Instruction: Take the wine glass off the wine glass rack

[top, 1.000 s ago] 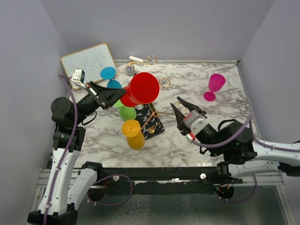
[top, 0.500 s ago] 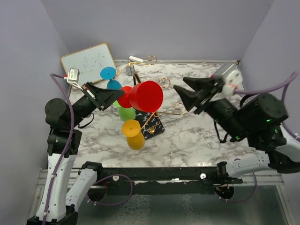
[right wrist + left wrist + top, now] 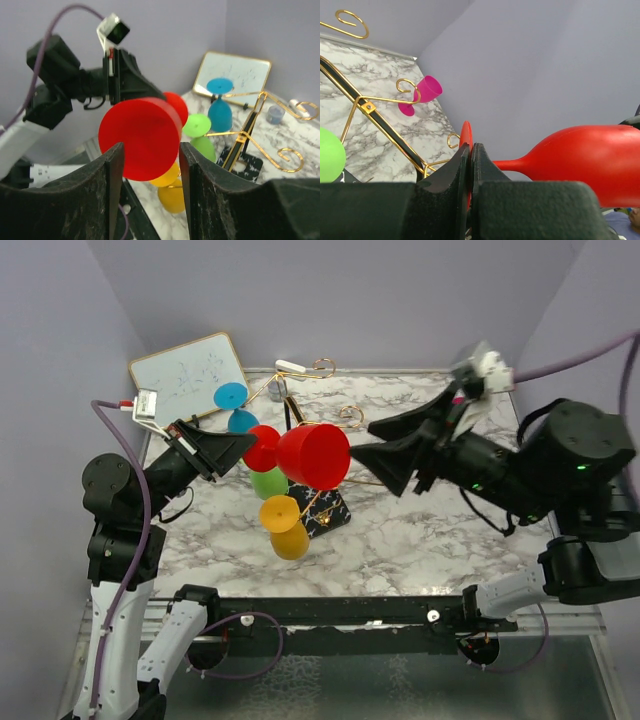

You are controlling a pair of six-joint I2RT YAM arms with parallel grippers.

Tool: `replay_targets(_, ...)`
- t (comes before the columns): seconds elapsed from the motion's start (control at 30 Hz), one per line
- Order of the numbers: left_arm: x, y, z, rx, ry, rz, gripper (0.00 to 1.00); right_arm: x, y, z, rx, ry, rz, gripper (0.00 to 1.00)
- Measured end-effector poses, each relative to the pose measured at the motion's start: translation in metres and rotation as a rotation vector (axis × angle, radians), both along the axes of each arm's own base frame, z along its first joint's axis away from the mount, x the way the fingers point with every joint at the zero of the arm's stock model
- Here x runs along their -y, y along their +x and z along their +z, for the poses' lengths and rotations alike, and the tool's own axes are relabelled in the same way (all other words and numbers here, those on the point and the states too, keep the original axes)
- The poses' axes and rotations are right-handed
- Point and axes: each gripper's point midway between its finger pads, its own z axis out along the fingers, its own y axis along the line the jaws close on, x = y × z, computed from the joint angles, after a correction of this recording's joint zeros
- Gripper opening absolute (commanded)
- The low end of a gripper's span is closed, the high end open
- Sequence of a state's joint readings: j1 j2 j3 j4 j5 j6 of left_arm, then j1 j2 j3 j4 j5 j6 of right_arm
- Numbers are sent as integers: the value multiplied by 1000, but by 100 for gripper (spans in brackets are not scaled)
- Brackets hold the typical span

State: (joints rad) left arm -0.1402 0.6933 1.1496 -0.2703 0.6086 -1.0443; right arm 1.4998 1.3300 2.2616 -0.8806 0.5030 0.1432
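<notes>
My left gripper is shut on the flat foot of a red wine glass and holds it sideways in the air, mouth toward the right arm. The gold wire rack on its black speckled base stands below it, and its arms show in the left wrist view. My right gripper is open and empty. In its wrist view the fingers stand on either side of the red glass's mouth, a little short of it.
Green, yellow and blue glasses hang on the rack. A magenta glass stands on the marble table beyond it. A framed whiteboard leans at the back left, with a small white object beside it.
My right arm has risen higher over the table and turned its wrist, so its open jaws now face the red glass's mouth. The left gripper has kept hold of the glass, shifting slightly.
</notes>
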Motion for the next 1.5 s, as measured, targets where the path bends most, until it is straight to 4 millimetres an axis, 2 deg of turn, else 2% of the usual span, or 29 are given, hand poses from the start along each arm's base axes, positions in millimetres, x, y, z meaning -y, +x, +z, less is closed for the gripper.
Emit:
replay_targets(0.13,-1,-1,3,17,13,7,0,-34,-5,-40,-50,-128,36,48)
replay_targets(0.2,-1,-1,2,14,18,9,0,-42,-6,-59,-71,-184,41,48)
replay_targets(0.27,-2,0,-1,7,23,12,0,-44,-6,-68,-87,-210,40,47)
replay_targets(0.53,-2,0,-6,-11,35,14,0,-29,-8,-67,-108,-182,39,44)
replay_targets(0.83,-2,-1,-5,0,39,15,0,-6,-4,-60,-111,-128,0,44)
replay_targets(1.0,-2,-3,0,24,36,13,0,-12,0,-60,-109,-124,-19,45)
replay_targets(1.13,-2,-5,4,44,33,8,0,-25,4,-70,-109,-160,-40,44)
replay_targets(1.23,-1,-8,7,63,31,0,0,-32,7,-75,-105,-181,-54,35)
replay_targets(1.4,-1,-13,13,95,28,-6,0,-36,9,-73,-92,-176,-63,4)
replay_targets(1.5,-1,-15,16,112,27,-5,0,-35,12,-72,-93,-169,-87,1)
